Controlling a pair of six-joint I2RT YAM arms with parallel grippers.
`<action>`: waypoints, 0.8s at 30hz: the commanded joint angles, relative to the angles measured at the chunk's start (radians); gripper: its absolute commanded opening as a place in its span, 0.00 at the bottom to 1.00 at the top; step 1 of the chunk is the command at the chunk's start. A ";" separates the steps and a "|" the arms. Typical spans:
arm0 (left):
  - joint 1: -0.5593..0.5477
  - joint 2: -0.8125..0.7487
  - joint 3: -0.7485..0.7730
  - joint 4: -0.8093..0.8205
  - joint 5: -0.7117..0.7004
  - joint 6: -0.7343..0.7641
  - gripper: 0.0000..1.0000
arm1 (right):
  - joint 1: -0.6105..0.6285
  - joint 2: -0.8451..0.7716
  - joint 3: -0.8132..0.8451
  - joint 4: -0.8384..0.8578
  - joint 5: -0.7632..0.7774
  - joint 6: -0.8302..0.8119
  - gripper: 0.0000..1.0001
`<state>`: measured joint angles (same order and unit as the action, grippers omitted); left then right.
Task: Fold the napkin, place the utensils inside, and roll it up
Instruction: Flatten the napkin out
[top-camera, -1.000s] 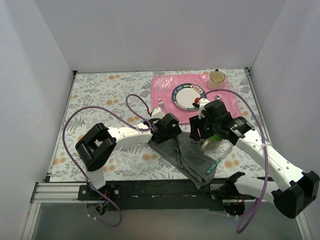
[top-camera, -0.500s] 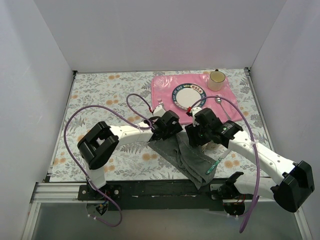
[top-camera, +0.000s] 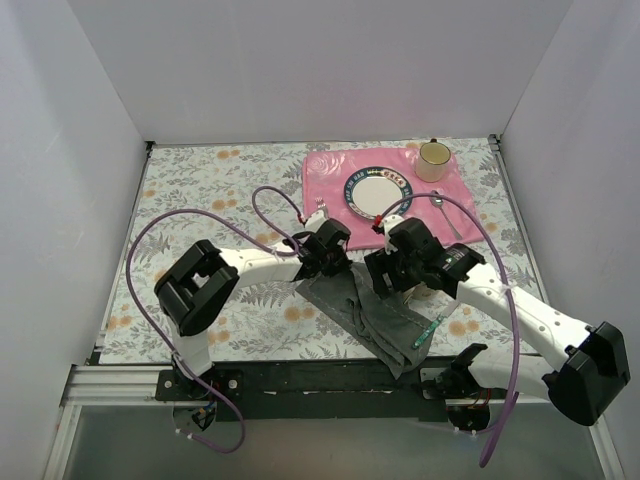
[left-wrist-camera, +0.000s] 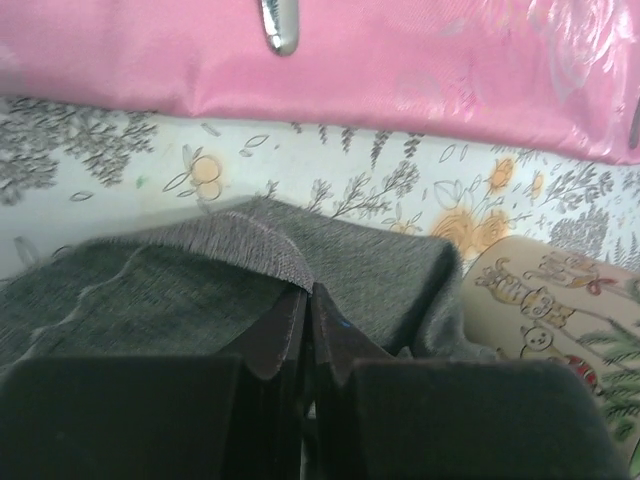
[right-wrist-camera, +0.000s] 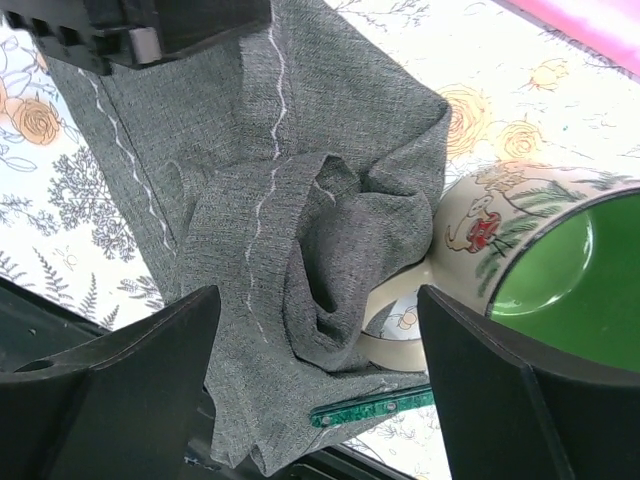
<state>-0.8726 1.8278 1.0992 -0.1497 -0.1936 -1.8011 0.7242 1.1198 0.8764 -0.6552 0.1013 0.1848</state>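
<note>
The dark grey napkin (top-camera: 378, 322) lies crumpled at the table's near edge, between the two arms. My left gripper (top-camera: 337, 264) is at its far left corner and, in the left wrist view, is shut (left-wrist-camera: 306, 290) on the raised hem of the napkin (left-wrist-camera: 180, 285). My right gripper (top-camera: 386, 278) hovers open (right-wrist-camera: 320, 390) over the bunched folds of the napkin (right-wrist-camera: 280, 200), holding nothing. A green-handled utensil (right-wrist-camera: 375, 405) lies on the napkin's near right edge (top-camera: 428, 330). A fork (top-camera: 320, 208) and a spoon (top-camera: 443, 212) lie on the pink mat.
A cream mug (right-wrist-camera: 540, 250) with a green inside stands against the napkin's right side, right beside my right finger. The pink placemat (top-camera: 330, 175) at the back carries a plate (top-camera: 377, 190) and a small yellow cup (top-camera: 433, 158). White walls enclose the table.
My left gripper has closed on the napkin's hem. My right arm has moved down over the napkin, and its jaws have opened wider.
</note>
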 joint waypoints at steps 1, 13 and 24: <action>0.006 -0.198 -0.077 -0.030 -0.035 0.060 0.00 | 0.041 0.023 0.004 0.034 -0.017 -0.015 0.86; 0.009 -0.599 -0.271 -0.132 -0.161 0.062 0.00 | 0.187 0.120 0.004 0.072 0.005 0.033 0.40; 0.087 -0.855 -0.070 -0.654 -0.618 0.094 0.00 | 0.270 0.285 0.312 0.209 -0.155 0.096 0.01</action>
<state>-0.8310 1.1065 0.9386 -0.5713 -0.5468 -1.7172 0.9791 1.3472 1.0599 -0.5606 0.0330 0.2504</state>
